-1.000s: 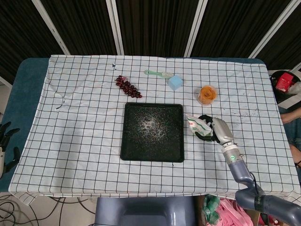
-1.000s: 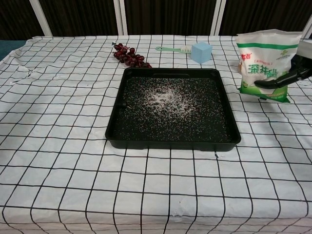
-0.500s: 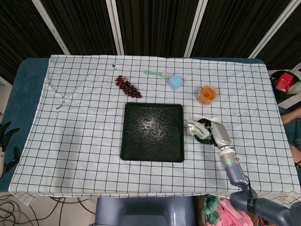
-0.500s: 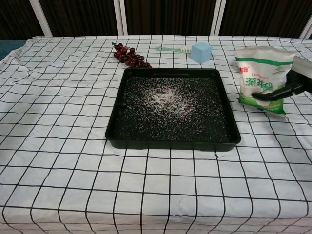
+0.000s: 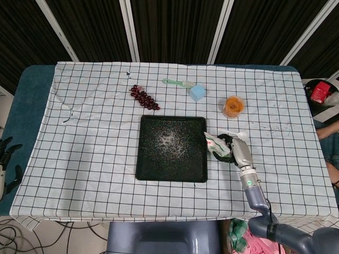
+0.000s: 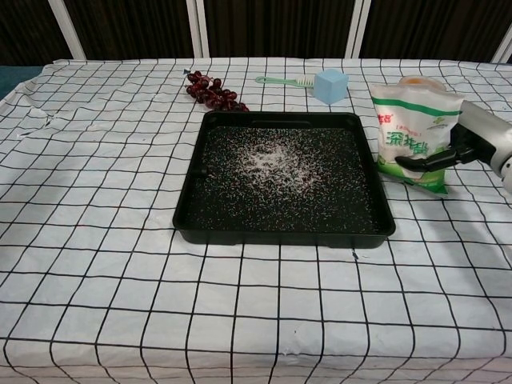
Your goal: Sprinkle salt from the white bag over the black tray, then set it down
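- Gripping the white plastic salt bag with green print point(image 6: 416, 136), the right hand point(image 6: 472, 142) wraps dark fingers point(image 6: 420, 161) across the bag's front, holding it upright.
- From the head view, the bag point(image 5: 217, 144) sits just beside the right edge of the black rectangular tray point(image 5: 172, 148); whether its base touches the checked white tablecloth point(image 5: 95, 137) cannot be told.
- White grains lie scattered over the tray's floor point(image 6: 280, 172), thickest near the middle toward the far side.
- At the head view's left edge, the left hand point(image 5: 6, 164) hangs beside the table, fingers spread and holding nothing.
- Behind the tray lie a bunch of dark red grapes point(image 6: 212, 92), a pale green brush point(image 6: 284, 80) and a light blue cube point(image 6: 330, 85).
- An orange-filled round cup point(image 5: 233, 106) stands behind the bag.
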